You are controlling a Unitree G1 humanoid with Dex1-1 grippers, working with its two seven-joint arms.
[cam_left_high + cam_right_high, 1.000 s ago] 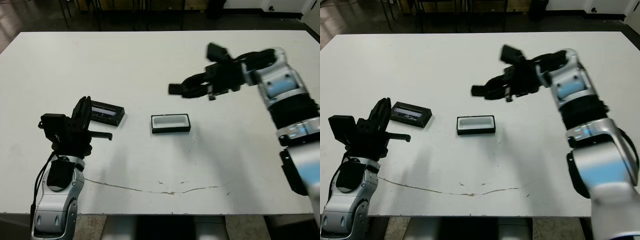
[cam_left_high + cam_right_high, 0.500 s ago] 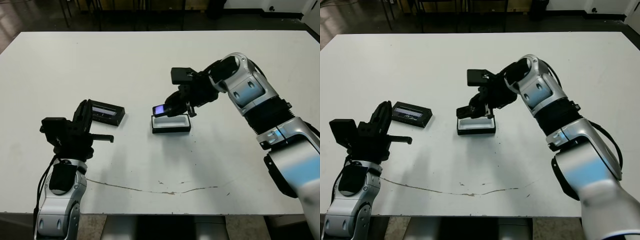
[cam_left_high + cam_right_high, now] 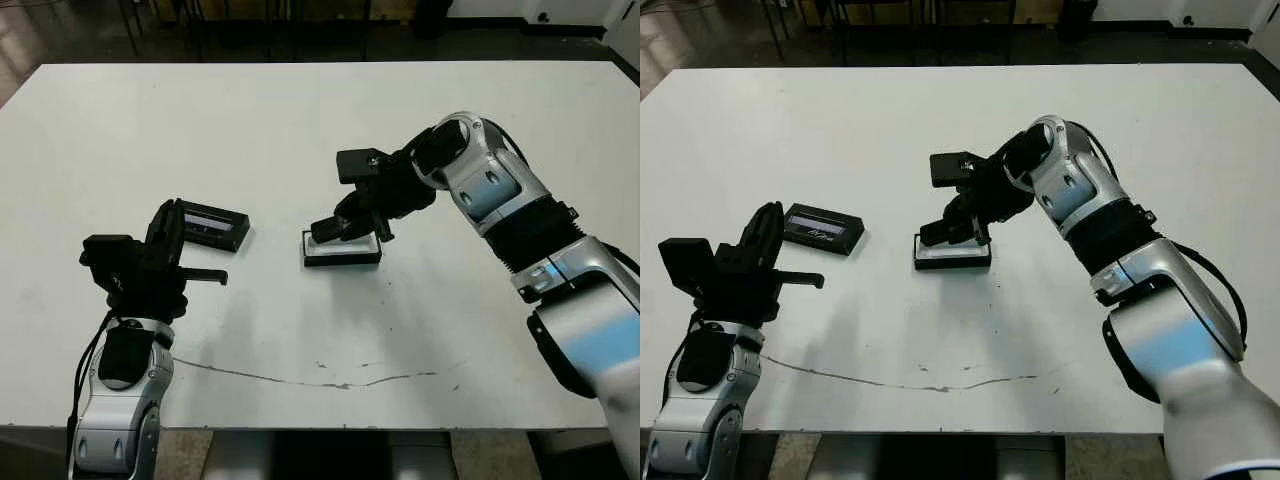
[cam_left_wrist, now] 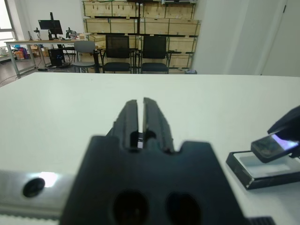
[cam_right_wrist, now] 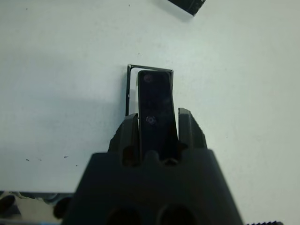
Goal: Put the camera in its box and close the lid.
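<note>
The camera (image 5: 156, 110) is pinched between the two fingers of the right end effector (image 3: 345, 222) and is held just above the box (image 3: 341, 249), its long axis lined up with the tray in the right wrist view. The box sits on the white tabletop (image 3: 300, 140) near the centre; the lid (image 3: 212, 224) lies well apart, close to the left end effector (image 4: 140, 119), whose fingers are pressed together on nothing.

The camera is judged to be light, rigid and smooth-faced, so a firm pinch across its narrow width, as it is held now, should suffice; a slack grip would likely let it slip or tilt. Since the box is only slightly larger than the camera, the bar should be lowered level and square to the white lining, or an end may catch on the rim. The box itself looks light and could be pushed across the tabletop if pressed sideways. The lid, a thin stiff shell, would best be taken by its long edges and set down flat.
</note>
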